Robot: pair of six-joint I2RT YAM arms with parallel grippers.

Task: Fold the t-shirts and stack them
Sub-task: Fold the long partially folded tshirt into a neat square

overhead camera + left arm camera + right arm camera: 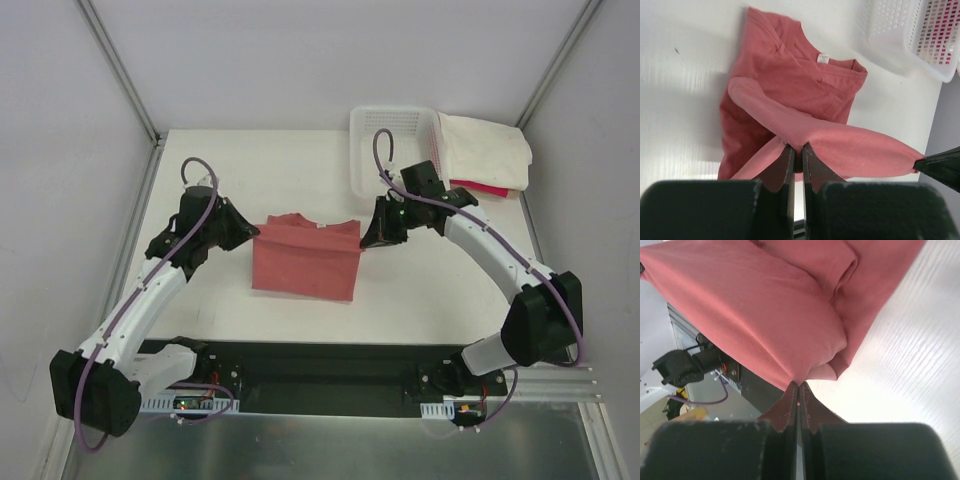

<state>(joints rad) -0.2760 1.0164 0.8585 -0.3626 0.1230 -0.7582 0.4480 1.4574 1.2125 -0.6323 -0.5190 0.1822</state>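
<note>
A dusty salmon-red t-shirt (305, 260) lies partly folded in the middle of the table, its upper edge lifted between both grippers. My left gripper (254, 232) is shut on the shirt's left corner; the left wrist view shows the cloth (805, 110) pinched at the jaw tips (797, 147). On the right corner my right gripper (366, 238) is shut too, with the fabric (765, 310) hanging from its tips (798, 386). A cream-white t-shirt (485, 150) lies folded at the basket's right side, and a bright pink-red t-shirt (485, 189) peeks out beneath it.
A white plastic lattice basket (385, 135) stands at the back right, close behind the right arm. The table's black front rail (320, 375) carries both arm bases. Grey walls close in the table on the left, back and right.
</note>
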